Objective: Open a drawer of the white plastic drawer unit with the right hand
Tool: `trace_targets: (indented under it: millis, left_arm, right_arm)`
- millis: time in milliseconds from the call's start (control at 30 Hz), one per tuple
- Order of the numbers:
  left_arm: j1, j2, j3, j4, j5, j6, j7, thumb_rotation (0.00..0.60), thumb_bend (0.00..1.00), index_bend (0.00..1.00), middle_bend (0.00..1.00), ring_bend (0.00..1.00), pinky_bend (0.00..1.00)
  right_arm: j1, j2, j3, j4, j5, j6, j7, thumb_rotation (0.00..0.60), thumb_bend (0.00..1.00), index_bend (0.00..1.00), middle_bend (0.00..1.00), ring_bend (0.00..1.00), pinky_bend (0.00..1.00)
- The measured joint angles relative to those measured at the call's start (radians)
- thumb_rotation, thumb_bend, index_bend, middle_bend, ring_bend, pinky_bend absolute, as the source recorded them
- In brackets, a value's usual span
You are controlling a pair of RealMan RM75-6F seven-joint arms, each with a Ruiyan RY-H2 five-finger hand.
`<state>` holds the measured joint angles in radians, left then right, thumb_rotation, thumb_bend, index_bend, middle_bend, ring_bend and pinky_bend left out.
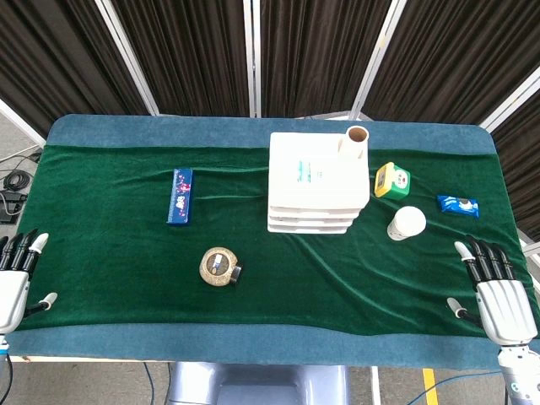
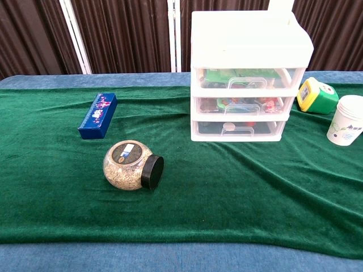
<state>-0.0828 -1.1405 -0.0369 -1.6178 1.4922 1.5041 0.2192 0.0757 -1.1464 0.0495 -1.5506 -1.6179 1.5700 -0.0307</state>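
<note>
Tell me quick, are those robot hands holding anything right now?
Left robot hand: open, holding nothing, hovering over the table's left side.
Right robot hand: open, fingers spread, holding nothing, well short of the white drawer unit.

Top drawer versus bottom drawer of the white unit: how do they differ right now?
The top drawer shows green items through its clear front; the bottom drawer shows a pale round item and a red one. The top drawer sits just under the unit's lid, the bottom drawer just above the cloth. Both are closed, with clear handles.
</note>
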Motion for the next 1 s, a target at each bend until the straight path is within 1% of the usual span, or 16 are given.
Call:
trace_targets:
  millis: [133, 367, 633, 833, 933, 967, 1000]
  left_arm:
    - [0.000, 0.002, -0.001, -0.003, -0.003, -0.002, 0.002, 0.600, 0.13, 0.00, 0.00, 0.00, 0.00]
    - [0.001, 0.005, -0.001, -0.009, -0.001, 0.000, 0.001, 0.600, 0.13, 0.00, 0.00, 0.00, 0.00]
    - [0.002, 0.007, -0.008, -0.010, -0.011, 0.003, -0.007, 0.600, 0.13, 0.00, 0.00, 0.00, 0.00]
    - [0.003, 0.004, -0.008, -0.011, -0.004, 0.012, -0.006, 0.600, 0.13, 0.00, 0.00, 0.00, 0.00]
    - [0.006, 0.003, -0.010, -0.014, -0.008, 0.016, 0.004, 0.600, 0.13, 0.00, 0.00, 0.00, 0.00]
    - [0.006, 0.003, -0.011, -0.015, -0.009, 0.018, 0.006, 0.600, 0.13, 0.00, 0.00, 0.00, 0.00]
    - [0.007, 0.002, -0.012, -0.017, -0.010, 0.020, 0.006, 0.600, 0.13, 0.00, 0.00, 0.00, 0.00]
  right_arm:
    - [0.001, -0.001, 0.000, 0.000, 0.002, -0.003, 0.001, 0.600, 0.07, 0.02, 0.00, 0.00, 0.00]
    - [0.005, 0.009, -0.005, -0.016, 0.007, -0.022, 0.046, 0.600, 0.07, 0.02, 0.00, 0.00, 0.00]
    - [0.010, 0.010, -0.011, -0.030, 0.011, -0.040, 0.052, 0.600, 0.07, 0.02, 0.00, 0.00, 0.00]
    - [0.019, 0.013, -0.015, -0.054, 0.018, -0.070, 0.103, 0.600, 0.07, 0.04, 0.00, 0.00, 0.01]
    - [0.029, 0.012, -0.015, -0.070, 0.015, -0.081, 0.165, 0.600, 0.07, 0.06, 0.02, 0.01, 0.06]
    - [0.035, 0.012, -0.014, -0.080, 0.013, -0.087, 0.204, 0.600, 0.07, 0.07, 0.06, 0.06, 0.12]
    - [0.040, 0.012, -0.014, -0.088, 0.012, -0.093, 0.237, 0.600, 0.07, 0.08, 0.13, 0.13, 0.20]
